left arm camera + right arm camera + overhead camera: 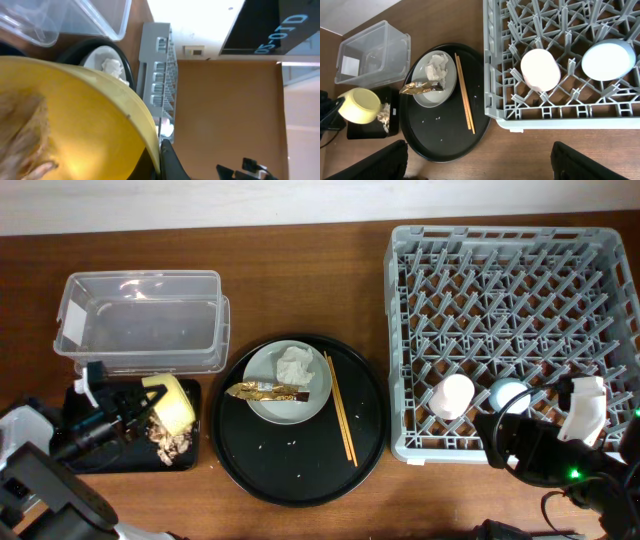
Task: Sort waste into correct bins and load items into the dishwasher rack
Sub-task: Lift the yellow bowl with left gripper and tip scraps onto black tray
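Plate (266, 372) on round tray (300, 468), rack (500, 236) right, tub (140, 280) left.

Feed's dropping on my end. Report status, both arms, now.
Left gripper shut on yellow bowl, tilted over shallow black tray; food scraps partly out. Right gripper open, empty, by rack. Plate, chopsticks not yet loaded. Nothing blocking.

Tilted yellow bowl (172, 402) above shallow black tray (135, 461)

Robot lab or office-type room with a staged dish-sorting setup. Plain brown wood-grain desk (300, 270). A large square grey plastic dishwasher rack (500, 240) sits straight on it. Bare white wall (200, 20) behind with a small beige switch plate (194, 50). Dark screen with blue lettering (270, 25) nearby.
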`<state>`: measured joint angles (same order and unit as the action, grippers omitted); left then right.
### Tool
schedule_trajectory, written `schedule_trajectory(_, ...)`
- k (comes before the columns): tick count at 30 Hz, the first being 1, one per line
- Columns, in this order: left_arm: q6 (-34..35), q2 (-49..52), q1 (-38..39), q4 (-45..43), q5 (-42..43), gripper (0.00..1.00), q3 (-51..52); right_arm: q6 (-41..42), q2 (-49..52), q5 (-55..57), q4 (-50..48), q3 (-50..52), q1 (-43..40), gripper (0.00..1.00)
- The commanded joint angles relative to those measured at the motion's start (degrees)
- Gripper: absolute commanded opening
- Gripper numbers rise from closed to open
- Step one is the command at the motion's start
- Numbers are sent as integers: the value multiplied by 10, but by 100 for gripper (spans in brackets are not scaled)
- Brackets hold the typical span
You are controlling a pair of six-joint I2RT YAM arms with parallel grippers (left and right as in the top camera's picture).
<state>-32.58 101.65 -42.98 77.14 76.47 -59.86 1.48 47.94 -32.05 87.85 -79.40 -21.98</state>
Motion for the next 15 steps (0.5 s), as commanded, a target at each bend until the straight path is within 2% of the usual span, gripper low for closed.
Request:
schedule_trajectory(1,-38,10,-12,34,35,0,-6,-2,0,-3,-1,-3,-1,91)
schedule_trajectory(2,-102,9,-12,50,56,0,-6,-2,0,-3,-1,-3,-1,91)
schedule_trajectory(3,-124,9,-14,32,58,0,-6,-2,0,-3,-1,-3,-1,91)
schedule_trajectory(4,-64,15,-16,-6,42,0,-6,-2,0,-3,-2,-3,-1,91)
schedule_trajectory(5,-7,20,-16,19,33,0,-6,-2,0,-3,-1,-3,-1,92)
schedule_trajectory(6,-77,19,-16,70,54,0,-6,-2,0,-3,1,-3,-1,91)
schedule_trajectory(7,-118,18,-18,76,70,0,-7,-2,0,-3,1,-3,-1,91)
schedule_trajectory(8,-91,19,-19,93,69,0,-7,-2,0,-3,1,-3,-1,91)
schedule_trajectory(9,-111,17,-19,123,71,0,-7,-2,0,-3,1,-3,-1,91)
schedule_trajectory(10,-186,13,-19,137,89,0,-7,-2,0,-3,1,-3,-1,91)
schedule_trajectory(11,-192,12,-21,104,80,0,-12,-2,0,-3,1,-3,-1,91)
schedule_trajectory(12,-115,15,-21,108,60,0,-14,-2,0,-3,1,-3,-1,91)
schedule_trajectory(13,-159,13,-21,123,69,0,-14,-2,0,-3,2,-3,-1,91)
schedule_trajectory(15,-158,12,-21,139,55,0,-15,-2,0,-3,2,-3,-1,91)
